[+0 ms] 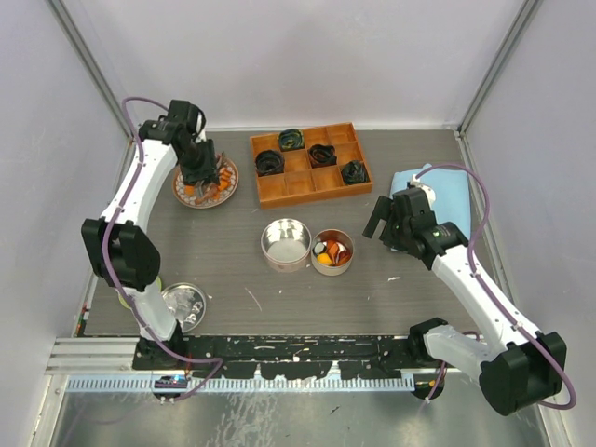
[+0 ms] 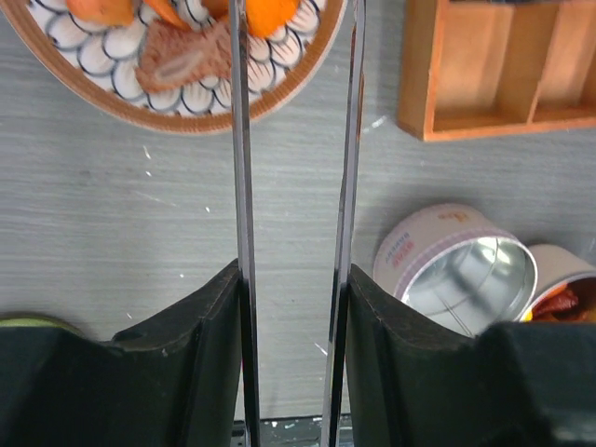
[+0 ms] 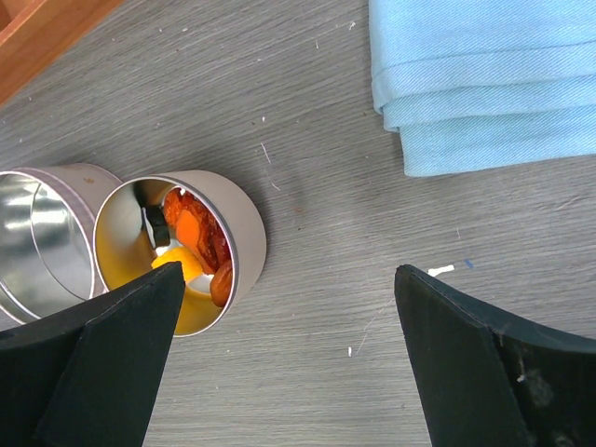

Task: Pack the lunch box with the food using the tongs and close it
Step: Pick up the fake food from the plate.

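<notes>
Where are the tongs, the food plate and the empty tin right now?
tongs (image 2: 243, 186), left wrist view, on the left-hand metal arm.
food plate (image 2: 191, 124), left wrist view, on its brown rim.
empty tin (image 1: 286, 242), top external view, on its bare shiny floor.

We are looking at two arms built of white link shells and bulky black joint housings, the left arm (image 1: 140, 191) and the right arm (image 1: 475, 279). A purple cable (image 1: 128, 110) is looping along the left arm, and a second purple cable (image 1: 456, 167) is arcing over the right one. Each arm is ending in a black tool. The left tool (image 1: 200, 177) is showing thick matte fingers (image 2: 186, 372) with rounded shoulders, and the right tool (image 1: 377, 222) is showing fingers (image 3: 102, 363) like broad black wedges narrowing to points.
</notes>
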Tool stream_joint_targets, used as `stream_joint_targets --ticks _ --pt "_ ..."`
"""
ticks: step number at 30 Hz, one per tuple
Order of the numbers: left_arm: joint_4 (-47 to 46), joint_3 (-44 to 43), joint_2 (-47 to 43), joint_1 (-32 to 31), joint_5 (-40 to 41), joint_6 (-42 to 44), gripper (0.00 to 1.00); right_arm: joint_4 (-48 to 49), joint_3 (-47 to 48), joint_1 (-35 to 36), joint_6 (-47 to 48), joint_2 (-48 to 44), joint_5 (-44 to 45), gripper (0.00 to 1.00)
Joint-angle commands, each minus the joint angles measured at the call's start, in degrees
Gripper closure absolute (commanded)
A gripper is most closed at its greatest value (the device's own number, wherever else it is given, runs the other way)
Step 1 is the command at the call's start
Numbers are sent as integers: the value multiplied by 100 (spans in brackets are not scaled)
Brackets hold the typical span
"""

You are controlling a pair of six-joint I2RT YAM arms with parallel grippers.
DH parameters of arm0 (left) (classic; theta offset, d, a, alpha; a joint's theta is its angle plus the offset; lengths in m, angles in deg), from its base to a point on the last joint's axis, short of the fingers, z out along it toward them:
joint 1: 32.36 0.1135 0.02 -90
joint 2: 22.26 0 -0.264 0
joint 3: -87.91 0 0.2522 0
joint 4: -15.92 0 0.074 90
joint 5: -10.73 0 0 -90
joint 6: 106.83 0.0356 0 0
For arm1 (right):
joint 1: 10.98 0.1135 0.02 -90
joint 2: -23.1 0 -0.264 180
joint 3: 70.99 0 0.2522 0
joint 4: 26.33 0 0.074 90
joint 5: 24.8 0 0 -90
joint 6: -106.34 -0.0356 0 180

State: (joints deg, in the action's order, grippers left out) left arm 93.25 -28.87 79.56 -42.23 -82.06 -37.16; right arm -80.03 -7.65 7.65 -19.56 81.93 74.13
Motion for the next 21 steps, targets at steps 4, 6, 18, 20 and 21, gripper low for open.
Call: stream_joint_targets --ticks 4,6,18,20,21 --pt "-10 -1074 707 295 348 658 59 171 131 -26 54 67 83 0" --pt "-43 -1232 882 302 332 788 59 171 131 -26 70 79 87 0" --pt "176 -1983 1608 314 493 1314 60 171 192 -22 109 193 92 0" --pt "214 -2026 1706 310 490 1349 59 180 206 -26 109 224 75 0" --pt "208 -2022 1743 310 494 1386 60 184 209 -26 109 234 66 0"
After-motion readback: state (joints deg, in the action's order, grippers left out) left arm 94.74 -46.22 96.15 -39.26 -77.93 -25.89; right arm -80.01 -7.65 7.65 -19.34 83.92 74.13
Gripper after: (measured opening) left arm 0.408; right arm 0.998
